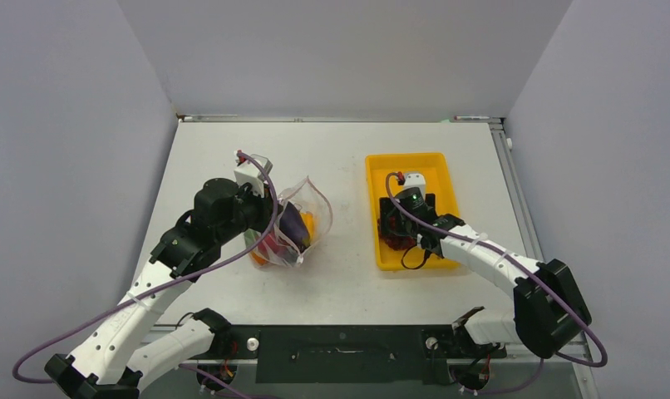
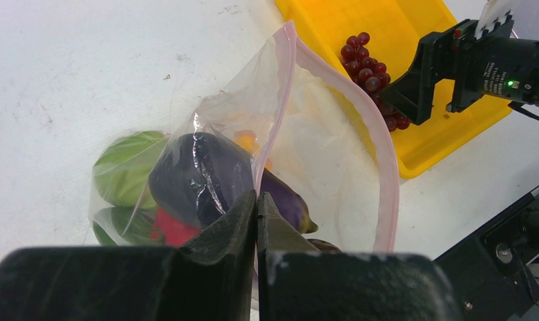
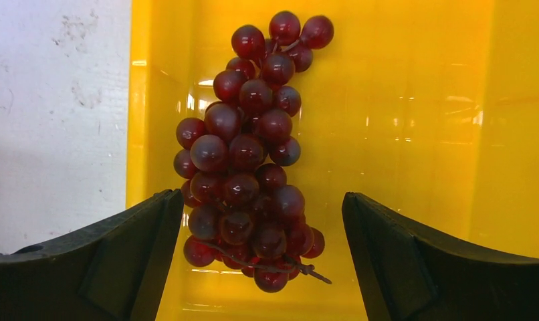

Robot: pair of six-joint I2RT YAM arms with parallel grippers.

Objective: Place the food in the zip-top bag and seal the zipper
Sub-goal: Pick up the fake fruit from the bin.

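The clear zip-top bag (image 1: pixel 292 226) lies left of centre with its mouth held open; it also shows in the left wrist view (image 2: pixel 320 140). Inside it are a purple eggplant (image 2: pixel 200 175), green pieces (image 2: pixel 123 170), a red piece (image 2: pixel 173 227) and an orange piece (image 2: pixel 247 142). My left gripper (image 2: pixel 257 200) is shut on the bag's pink zipper strip (image 2: pixel 283 87) at the left edge of the mouth. The dark red grape bunch (image 3: pixel 250 154) lies in the yellow tray (image 1: pixel 381 170). My right gripper (image 3: pixel 261 221) is open, low over the tray, its fingers either side of the bunch's near end.
The yellow tray (image 3: pixel 420 100) stands right of centre, its left wall close to my right gripper's left finger (image 3: pixel 130 241). White table (image 1: pixel 348 274) lies between bag and tray. Grey walls close off the back and both sides.
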